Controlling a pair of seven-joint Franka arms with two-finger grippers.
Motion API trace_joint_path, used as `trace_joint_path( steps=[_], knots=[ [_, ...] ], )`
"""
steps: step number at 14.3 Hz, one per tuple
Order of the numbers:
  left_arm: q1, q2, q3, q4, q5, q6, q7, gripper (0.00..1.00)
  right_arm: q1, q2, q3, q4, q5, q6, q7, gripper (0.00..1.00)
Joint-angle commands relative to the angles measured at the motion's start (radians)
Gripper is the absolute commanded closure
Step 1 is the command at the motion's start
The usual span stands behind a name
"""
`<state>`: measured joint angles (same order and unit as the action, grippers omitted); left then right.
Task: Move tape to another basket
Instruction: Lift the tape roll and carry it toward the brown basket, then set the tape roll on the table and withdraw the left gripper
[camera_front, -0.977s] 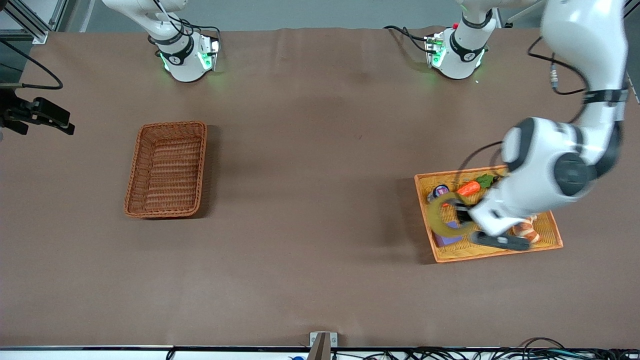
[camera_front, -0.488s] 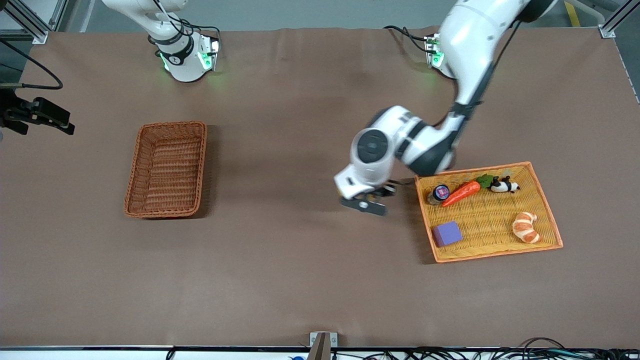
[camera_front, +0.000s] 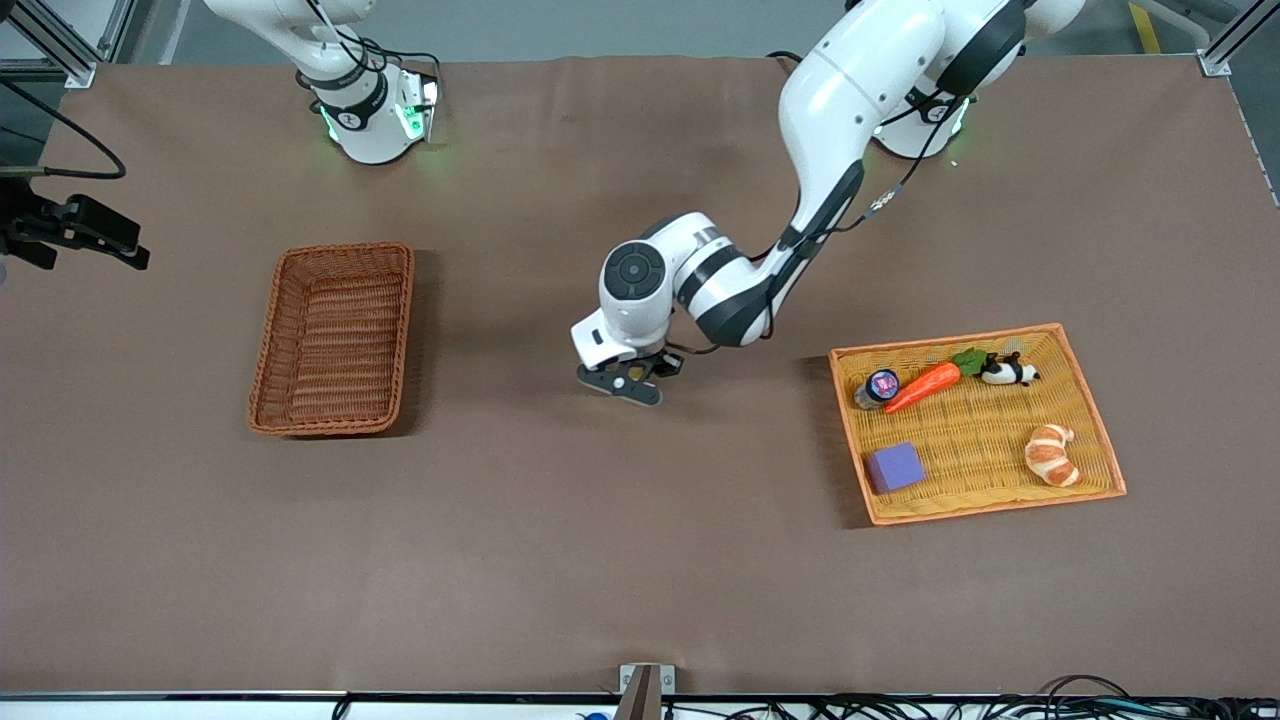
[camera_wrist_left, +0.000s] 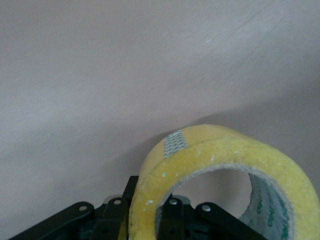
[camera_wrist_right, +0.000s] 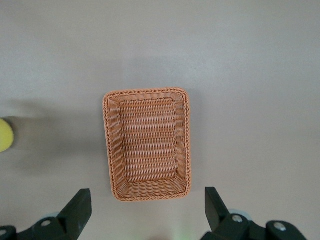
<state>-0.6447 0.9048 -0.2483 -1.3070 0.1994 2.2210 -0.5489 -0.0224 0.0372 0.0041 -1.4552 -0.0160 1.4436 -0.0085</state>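
Tape (camera_wrist_left: 220, 165) is clamped in your left claw (camera_front: 628, 380), mid-frame over bare table (camera_front: 620, 560). Set it down here on the table, then release. Right claw (camera_wrist_right: 145, 212) waits above the basket at frame left, spread wide and empty.

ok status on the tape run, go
Left gripper shut on tape, over bare table between tray and basket. Right gripper open, waiting high over basket. Nothing in the path.
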Motion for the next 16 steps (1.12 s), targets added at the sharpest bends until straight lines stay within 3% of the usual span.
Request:
trace_joint_path(
  steps=[1, 3, 4, 5, 6, 7, 10, 13, 16],
  knots=[
    [-0.007, 0.087, -0.002, 0.121, -0.017, 0.037, 0.026, 0.96, -0.008, -0.016, 0.005, -0.013, 0.013, 0.009, -0.008, 0.0],
    [-0.012, 0.105, 0.0, 0.132, -0.017, 0.065, 0.046, 0.9, -0.01, -0.016, 0.005, -0.013, 0.013, 0.009, -0.008, 0.0],
    [-0.019, 0.102, 0.003, 0.126, -0.015, 0.063, 0.061, 0.78, -0.01, -0.016, 0.005, -0.013, 0.013, 0.009, -0.008, 0.0],
    [-0.019, 0.094, 0.004, 0.126, -0.014, 0.065, 0.088, 0.53, -0.01, -0.016, 0.005, -0.013, 0.013, 0.006, -0.008, 0.0],
    [-0.018, 0.085, 0.014, 0.127, -0.011, 0.065, 0.108, 0.04, -0.01, -0.016, 0.005, -0.013, 0.013, 0.006, -0.008, 0.0],
    [-0.016, 0.057, 0.018, 0.123, -0.003, 0.048, 0.11, 0.0, -0.01, -0.016, 0.005, -0.013, 0.013, 0.006, -0.008, 0.0],
    [0.038, -0.038, 0.015, 0.109, 0.005, -0.056, 0.112, 0.0, -0.01, -0.016, 0.005, -0.013, 0.013, 0.009, -0.008, 0.0],
    [0.123, -0.183, 0.003, 0.086, -0.012, -0.254, 0.119, 0.0, -0.01, -0.016, 0.005, -0.013, 0.013, 0.009, -0.008, 0.0],
    [0.227, -0.338, 0.003, 0.011, -0.014, -0.311, 0.121, 0.0, -0.011, -0.017, 0.005, -0.023, 0.014, -0.002, -0.01, 0.0]
  ],
)
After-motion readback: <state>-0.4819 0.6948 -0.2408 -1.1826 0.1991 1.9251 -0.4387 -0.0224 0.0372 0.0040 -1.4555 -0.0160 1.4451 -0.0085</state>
